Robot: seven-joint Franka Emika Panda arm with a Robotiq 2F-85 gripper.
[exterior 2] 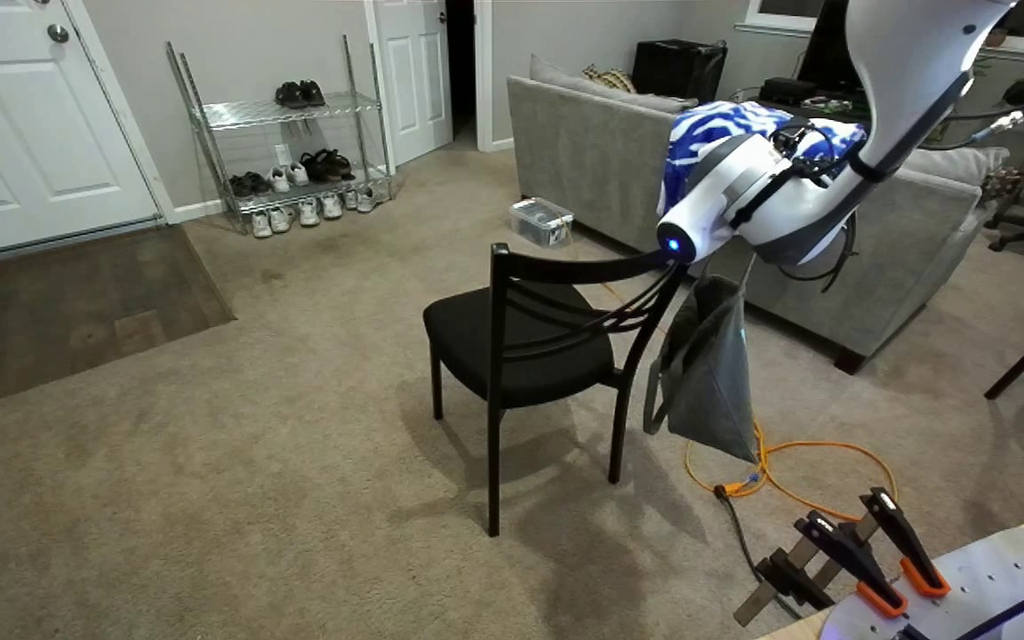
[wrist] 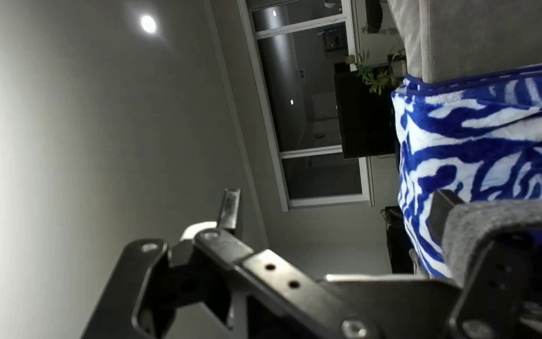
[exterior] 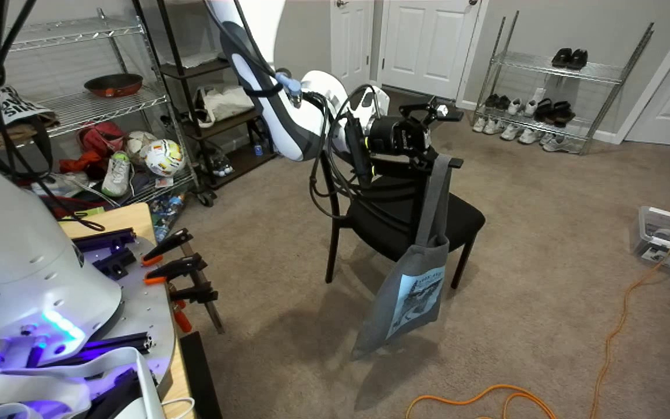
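Angular black metal fingers (wrist: 230,211) stand wide apart; a grey felt-like tote bag (exterior: 407,297) hangs from one by its strap (wrist: 497,215).

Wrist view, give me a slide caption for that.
Gray tote bag strap hung over one side of the open jaws, a blue-and-white throw blanket beyond.

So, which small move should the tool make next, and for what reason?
Probably the tool should close gently: it stands open, and the strap of the grey bag merely loops over its lower finger, so the bag could slide off.
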